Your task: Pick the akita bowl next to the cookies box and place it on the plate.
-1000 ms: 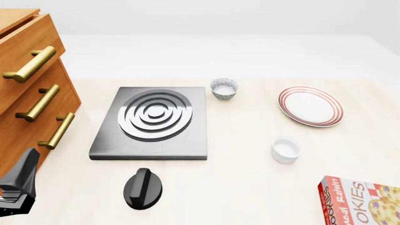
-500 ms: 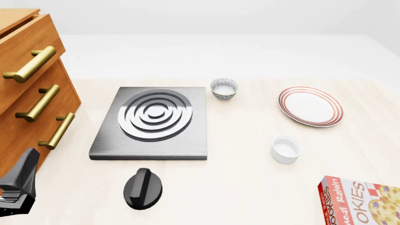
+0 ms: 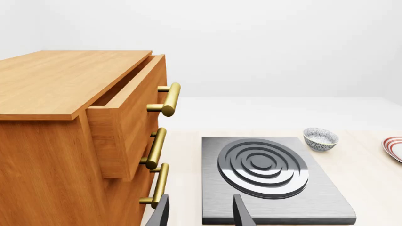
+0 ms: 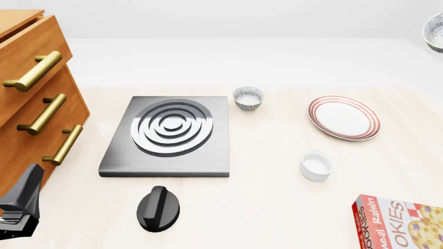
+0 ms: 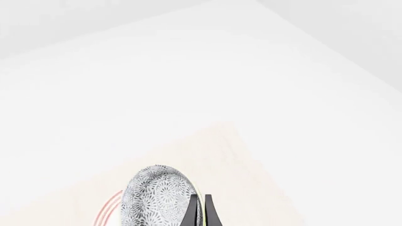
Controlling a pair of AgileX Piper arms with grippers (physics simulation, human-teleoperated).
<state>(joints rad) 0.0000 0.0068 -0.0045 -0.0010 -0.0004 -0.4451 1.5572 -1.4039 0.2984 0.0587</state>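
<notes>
An akita bowl (image 5: 154, 197), speckled grey-blue outside, is held on edge with my right gripper (image 5: 200, 212) shut on its rim. It hangs high in the air at the front view's upper right edge (image 4: 435, 32); the gripper itself is outside that view. Below it lies the red-ringed plate (image 4: 344, 117), whose rim (image 5: 110, 210) peeks out beside the bowl. The cookies box (image 4: 400, 223) lies at the near right corner. A second speckled bowl (image 4: 248, 97) stands beside the stove. My left gripper (image 3: 199, 214) is open and holds nothing, low at the near left (image 4: 21, 207).
A grey stove plate (image 4: 169, 136) with concentric rings lies mid-table, a black knob (image 4: 157, 208) in front of it. A plain white cup (image 4: 316, 165) stands between plate and box. A wooden drawer cabinet (image 4: 35, 98) with brass handles fills the left side, its top drawer (image 3: 129, 117) partly pulled out.
The held bowl has come into the front view at its upper right edge, where nothing showed before. The left gripper and the table's objects have not moved.
</notes>
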